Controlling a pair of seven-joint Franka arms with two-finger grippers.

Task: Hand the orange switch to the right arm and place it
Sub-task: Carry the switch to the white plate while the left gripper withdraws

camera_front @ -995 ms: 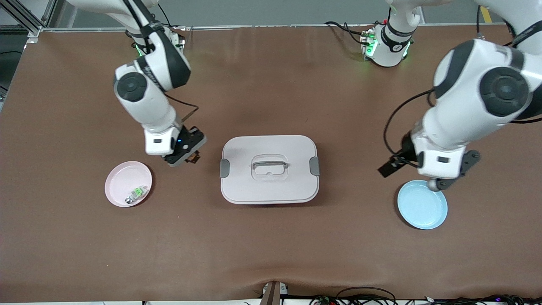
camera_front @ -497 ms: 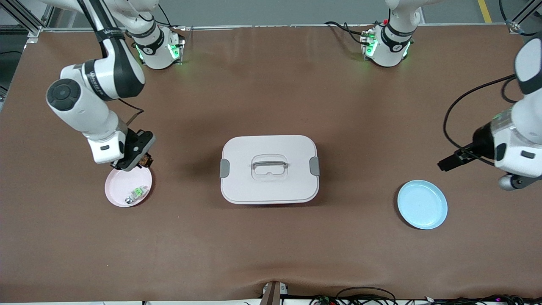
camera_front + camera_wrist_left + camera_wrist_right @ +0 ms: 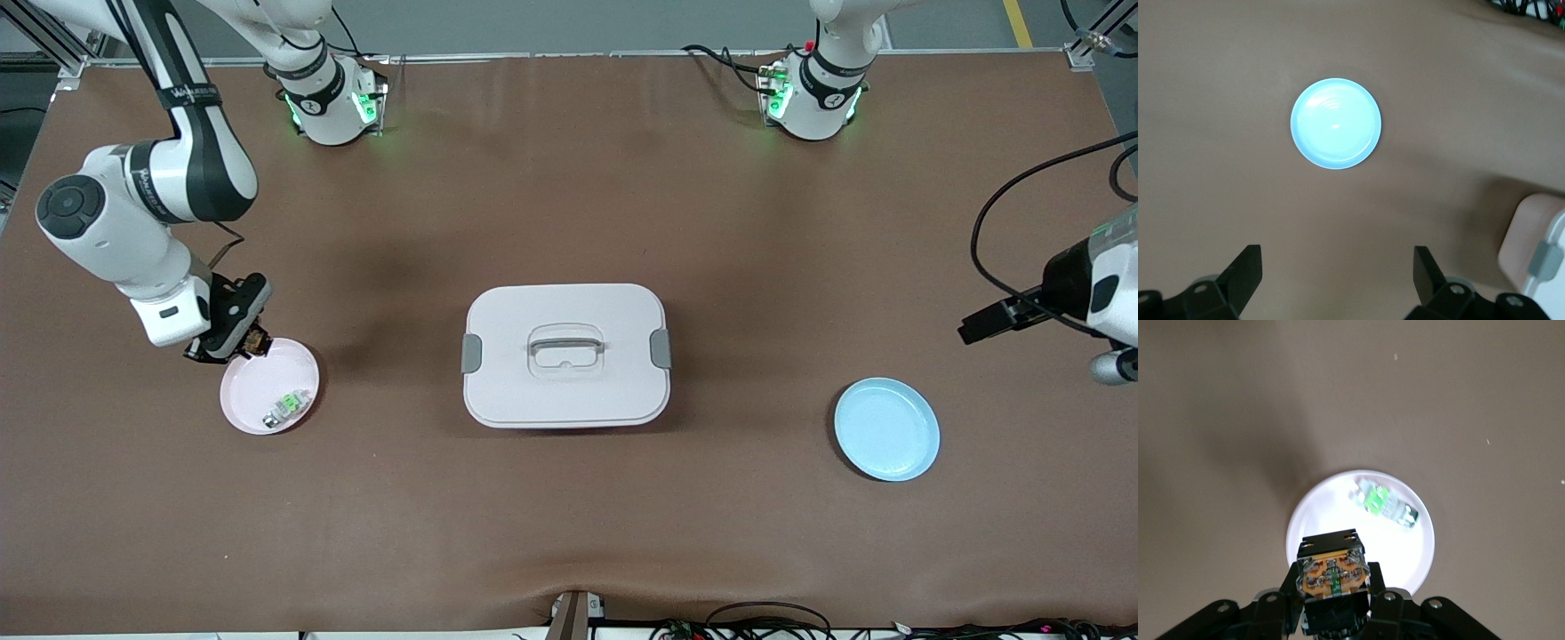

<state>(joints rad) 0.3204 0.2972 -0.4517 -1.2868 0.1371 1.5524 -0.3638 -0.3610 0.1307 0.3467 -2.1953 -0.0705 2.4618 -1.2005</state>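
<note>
Right tool (image 3: 255,341) was clamped on the orange switch (image 3: 1332,576), hanging over the rim of the pink plate (image 3: 300,366) at its arm's end of the tabletop. Just past its tip in the dish lay a small green-and-clear part (image 3: 1383,505). A release this near the edge could have tipped the switch off the plate, or knocked that part. Left tool (image 3: 1338,273) waited, fingers wide and empty, above the blue plate (image 3: 886,429).
</note>
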